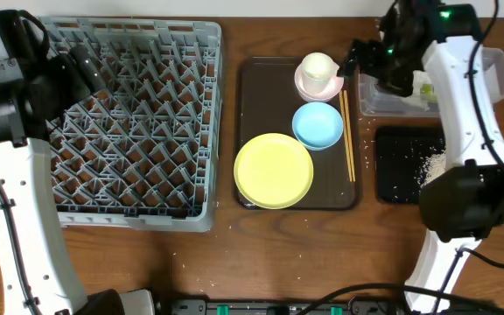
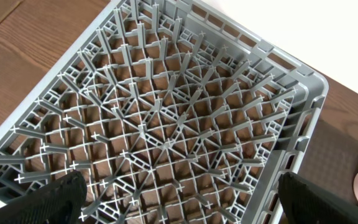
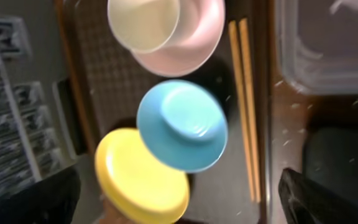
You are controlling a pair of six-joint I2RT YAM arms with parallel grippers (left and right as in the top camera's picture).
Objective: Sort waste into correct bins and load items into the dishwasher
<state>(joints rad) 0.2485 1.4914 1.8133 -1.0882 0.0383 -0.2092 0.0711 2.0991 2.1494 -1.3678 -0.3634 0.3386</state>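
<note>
Square grey plastic rack (image 1: 129, 122), pegged lattice, left; round glossy yellow plate (image 1: 273, 171) and blue bowl (image 1: 318, 125) on brown tray (image 1: 252, 96); left claw (image 2: 191, 200), right claw (image 3: 182, 200) spread.

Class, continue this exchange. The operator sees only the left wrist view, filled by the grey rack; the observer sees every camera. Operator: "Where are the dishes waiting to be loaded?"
Observer: On the brown tray right of the dish rack: yellow plate, blue bowl, and cream cup sitting in the pink bowl.
Operator: Any chopsticks?
Observer: Yes, chopsticks lie along that tray's right edge.
Operator: Where is the right gripper?
Observer: The right gripper is open, near the tray's far right corner, beside the clear tub.
</note>
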